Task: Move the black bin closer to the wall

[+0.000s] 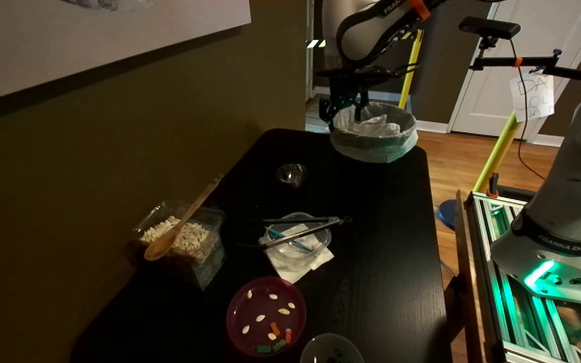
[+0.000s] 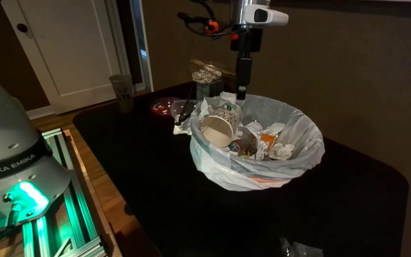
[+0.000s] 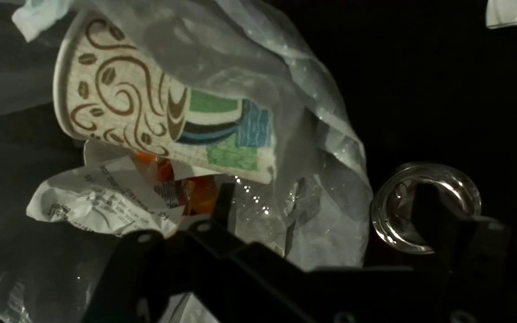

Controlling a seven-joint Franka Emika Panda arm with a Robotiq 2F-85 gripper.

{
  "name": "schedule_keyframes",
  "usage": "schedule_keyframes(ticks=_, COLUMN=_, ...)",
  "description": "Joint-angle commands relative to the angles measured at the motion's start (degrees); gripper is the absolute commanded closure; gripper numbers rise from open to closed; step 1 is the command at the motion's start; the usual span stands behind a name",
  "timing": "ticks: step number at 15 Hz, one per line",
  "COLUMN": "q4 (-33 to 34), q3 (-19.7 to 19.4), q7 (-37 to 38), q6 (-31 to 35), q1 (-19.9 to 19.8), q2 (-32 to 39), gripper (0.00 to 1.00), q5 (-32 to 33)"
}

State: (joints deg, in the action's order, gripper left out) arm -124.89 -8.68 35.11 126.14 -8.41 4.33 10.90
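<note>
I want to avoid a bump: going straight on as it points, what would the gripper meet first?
Probably the rim of the lined bin, which the open gripper, pointing down, seems to straddle; depth is unclear, so the trash inside could come first.

A patterned cup (image 3: 151, 103) lies in the bin (image 3: 341, 148), the pincer (image 3: 326, 202) spread.

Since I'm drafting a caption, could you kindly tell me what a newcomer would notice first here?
Probably the pale-lined bin on the dark table, with a patterned cup tipped inside. Next, perhaps, the open tool at the bin's rim, and the green light glowing on the robot's base.
</note>
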Motion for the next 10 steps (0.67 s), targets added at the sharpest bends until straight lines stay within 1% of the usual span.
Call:
schedule_keyframes(ticks=1, q4=0.8, q3=-0.2, q7=1.6, q6=-1.5, q1=0.8, q2=1.7, gripper=0.00, q5=-0.8)
schedule_keyframes(ticks=6, q4=1.6, q3=0.1, q7=-5.9, q6=-5.4, q1=1.0, q2=3.2, gripper=0.00, q5=-1.1)
schedule_keyframes(ticks=10, q4=1.9, q3=0.2, q7=-9.2, q6=-8.1, q1=1.6, q2=2.7, gripper=0.00, q5=-1.0)
